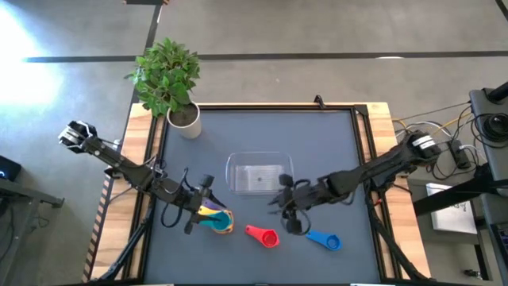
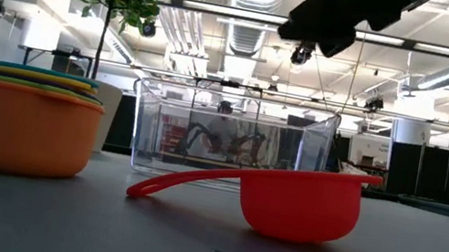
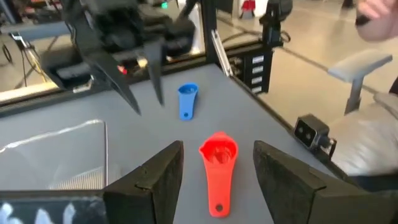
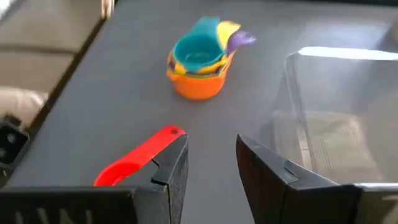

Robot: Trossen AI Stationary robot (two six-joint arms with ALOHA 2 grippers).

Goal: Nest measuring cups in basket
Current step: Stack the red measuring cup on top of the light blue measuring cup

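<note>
Right now the red cup (image 1: 265, 236) lies on the bench just in front of the basket (image 1: 259, 174), handle toward our left hand (image 1: 196, 209) — between both hands. Our right hand (image 1: 290, 214) hovers nearer; both hands stand open, empty.
</note>
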